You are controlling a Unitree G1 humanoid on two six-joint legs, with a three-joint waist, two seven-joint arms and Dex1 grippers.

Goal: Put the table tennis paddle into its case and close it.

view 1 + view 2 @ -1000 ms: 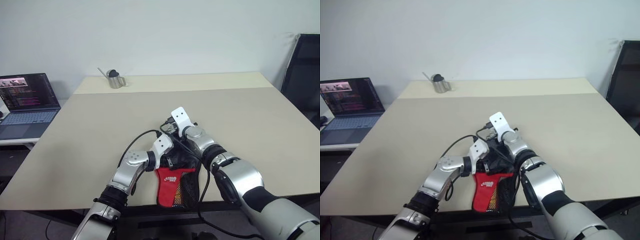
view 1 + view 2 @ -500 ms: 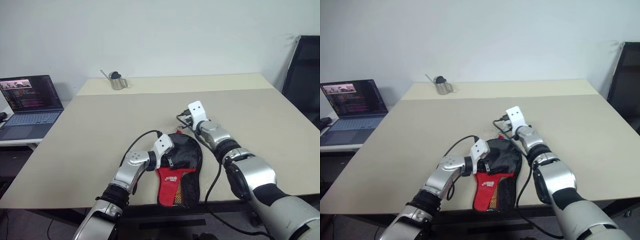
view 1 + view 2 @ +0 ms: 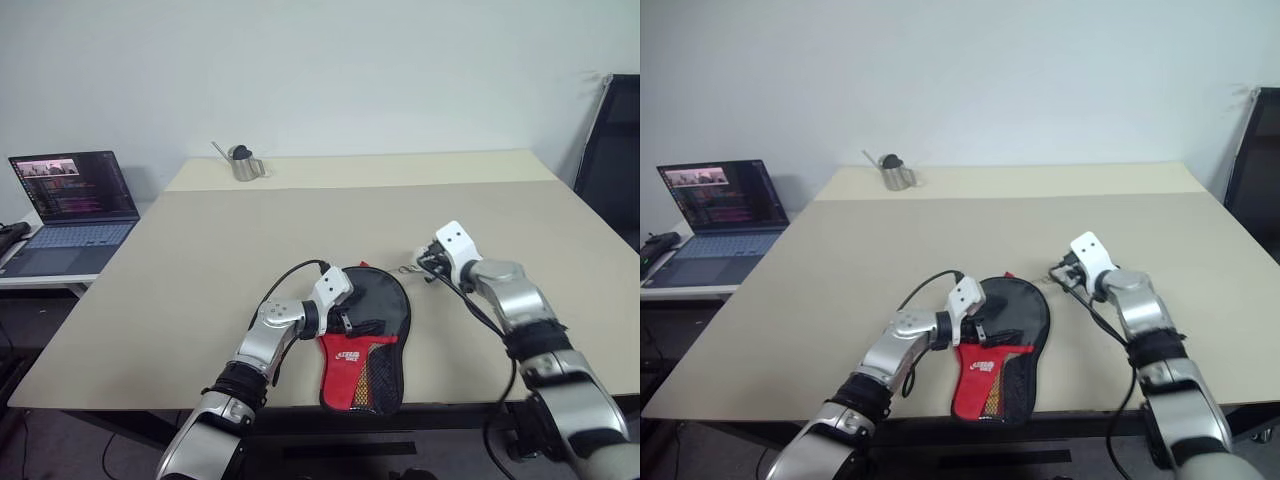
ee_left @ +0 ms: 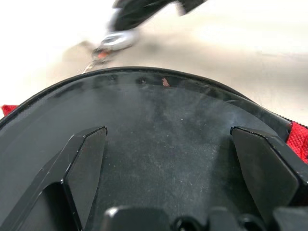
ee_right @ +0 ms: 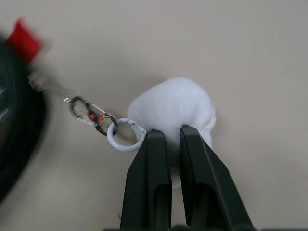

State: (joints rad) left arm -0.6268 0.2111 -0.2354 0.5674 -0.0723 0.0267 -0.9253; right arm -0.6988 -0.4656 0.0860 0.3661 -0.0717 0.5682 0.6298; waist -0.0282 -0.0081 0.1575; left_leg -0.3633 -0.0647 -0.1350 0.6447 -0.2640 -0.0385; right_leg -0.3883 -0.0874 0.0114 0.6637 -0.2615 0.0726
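My right hand (image 5: 163,139) is pinching shut on the white fluffy ball (image 5: 173,108) of the zipper, out at about one to two o'clock from the case (image 3: 367,320), with the little ring and clip trailing back toward the pouch's black rim. My left hand (image 4: 168,159) is resting spread wide over the black round top of the case, holding nothing, just pressing it flat. The case is lying near the front edge of the worktop (image 3: 300,215), red lower part toward me at six o'clock. I am not seeing the table tennis paddle itself; I am judging it is already inside, and I cannot tell how far the zip has run.

What I am worrying about: the ball is soft, so my fingers could slide off it if I tug hard. If my left hand is pressing too lightly, the whole case may drag sideways instead of the zip closing, and it is sitting close to the edge.
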